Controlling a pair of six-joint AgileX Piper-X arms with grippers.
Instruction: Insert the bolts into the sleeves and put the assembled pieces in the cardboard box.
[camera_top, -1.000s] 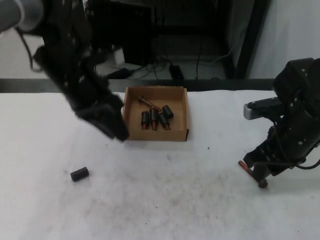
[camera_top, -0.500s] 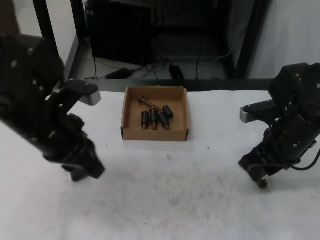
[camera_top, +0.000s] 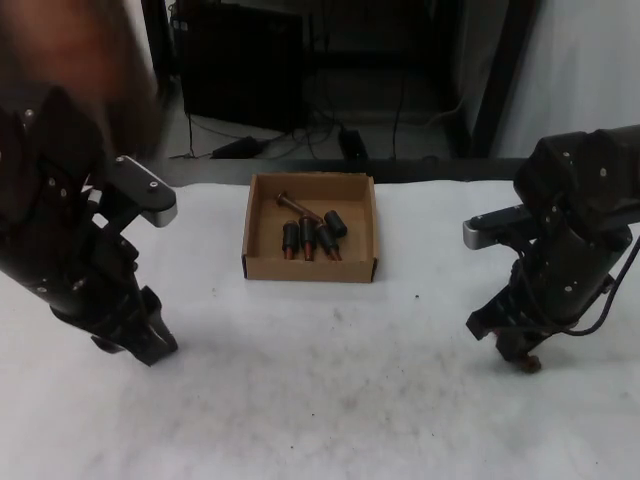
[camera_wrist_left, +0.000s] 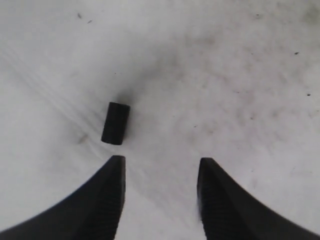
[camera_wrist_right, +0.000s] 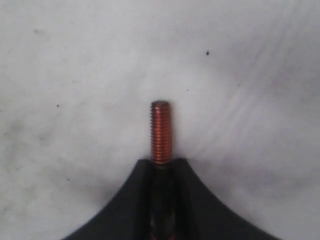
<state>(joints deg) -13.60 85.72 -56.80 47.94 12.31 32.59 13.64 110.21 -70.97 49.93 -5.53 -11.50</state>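
Shift since a second ago: the left arm (camera_top: 80, 270) has been brought from beside the left wall of the cardboard box (camera_top: 310, 268) down to the near left of the tabletop (camera_top: 330, 410), over the spot where the loose sleeve (camera_wrist_left: 115, 123) lay. The right arm (camera_top: 570, 230) has been nudged slightly left. Its bolt (camera_wrist_right: 160, 132), seen slanting under it before, is now mostly covered. Box contents unchanged.

The box is set far centre. Four dark sleeves are held in it: three in a row (camera_top: 306, 236), with reddish bolt ends seen at their near ends, and a fourth (camera_top: 335, 222) toward the right. A bolt shaft (camera_top: 295, 205) is laid from the far left corner toward that fourth sleeve. Whether it is seated inside cannot be told.

The left fingers (camera_wrist_left: 107, 200) are spread apart with nothing between them. The loose sleeve is seen lying on the tabletop just beyond one tip, not touched. From the high view it is hidden by the arm.

The right fingers (camera_wrist_right: 125, 200) are clamped on the bolt at the near right. Only the threaded end is exposed past the tips. The head is just made out under the arm in the high view, and the rest is covered.
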